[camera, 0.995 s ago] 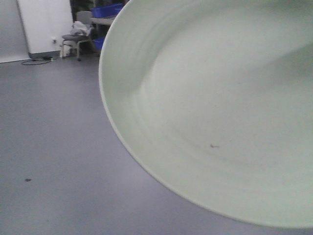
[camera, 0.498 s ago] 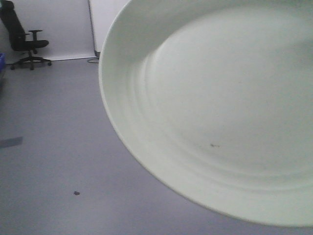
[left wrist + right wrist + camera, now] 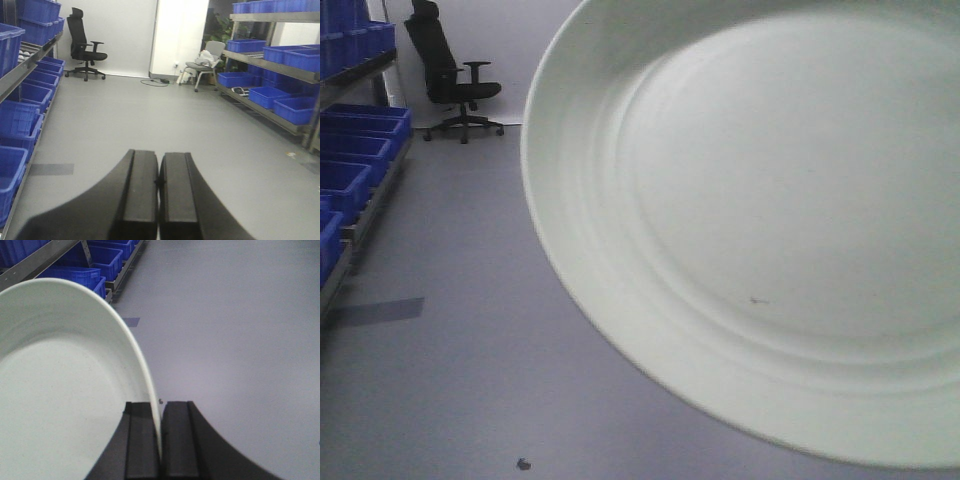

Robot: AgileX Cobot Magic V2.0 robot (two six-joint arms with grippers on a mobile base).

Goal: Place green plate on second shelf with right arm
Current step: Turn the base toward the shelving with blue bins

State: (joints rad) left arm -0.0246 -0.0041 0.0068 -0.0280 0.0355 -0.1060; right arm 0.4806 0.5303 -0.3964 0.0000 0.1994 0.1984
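Green plate point(image 3: 770, 230): pale mint, matte, concentric rings, dark speck point(image 3: 756, 299). Right gripper point(image 3: 160, 440) fingers clamp its rim at 4 o'clock. Left gripper point(image 3: 159, 200) fingers pressed together, empty.

- green plate point(image 3: 770, 220), rim held between the right gripper's fingers: pale mint, matt, smooth, faint concentric rings, one tiny dark speck; ceramic or plastic cannot be told
- right gripper point(image 3: 160, 412): black fingers, matt, smooth, plastic-looking
- left gripper point(image 3: 159, 170): the same matt black, smooth, plastic-looking
- floor point(image 3: 150, 115), below and ahead of both grippers: grey, smooth, seamless, dull sheen
- bins point(image 3: 22, 117), left and right of the left gripper: blue moulded plastic, semi-gloss
- shelf rails point(image 3: 255, 17), right of the left gripper: grey metal, satin
- chair point(image 3: 85, 45), far ahead of the left gripper: black, dull; covering too small to tell
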